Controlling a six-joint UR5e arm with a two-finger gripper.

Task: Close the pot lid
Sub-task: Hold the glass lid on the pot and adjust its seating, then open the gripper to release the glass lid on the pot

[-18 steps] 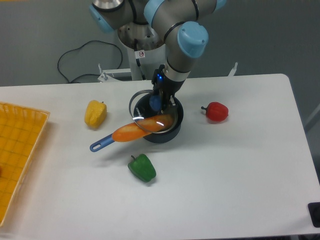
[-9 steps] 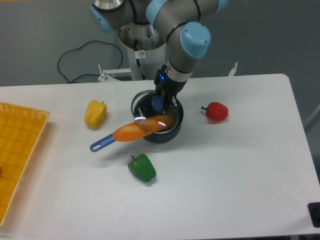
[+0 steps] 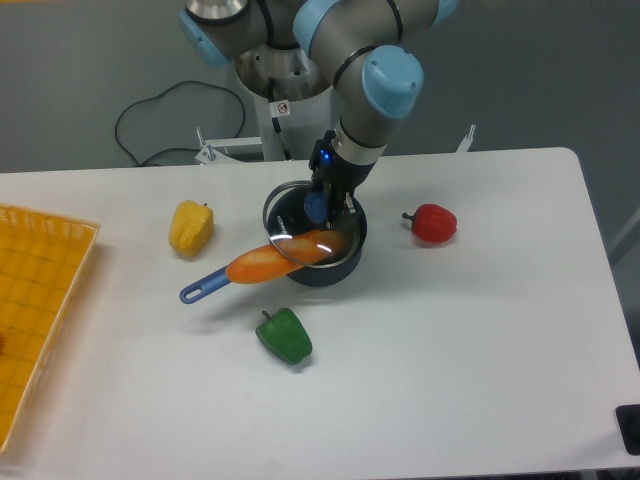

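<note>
The gripper (image 3: pixel 318 205) is closed on the blue centre knob of the pot lid (image 3: pixel 292 222), holding the glass disc tilted over the pot (image 3: pixel 335 262), its rim reaching past the pot's left edge while the right part sits over the opening. The pot stands near the middle of the white worktop (image 3: pixel 450 340), its thin blue handle pointing down-left. An orange carrot (image 3: pixel 275 260) lies across the pot's front rim and sticks out to the left, above the handle. A yellow pepper (image 3: pixel 191 227) sits to the left of the pot, a green pepper (image 3: pixel 284 336) in front of it, and a red pepper (image 3: pixel 432 223) to its right. A yellow basket (image 3: pixel 35 310) lies at the worktop's left edge.
</note>
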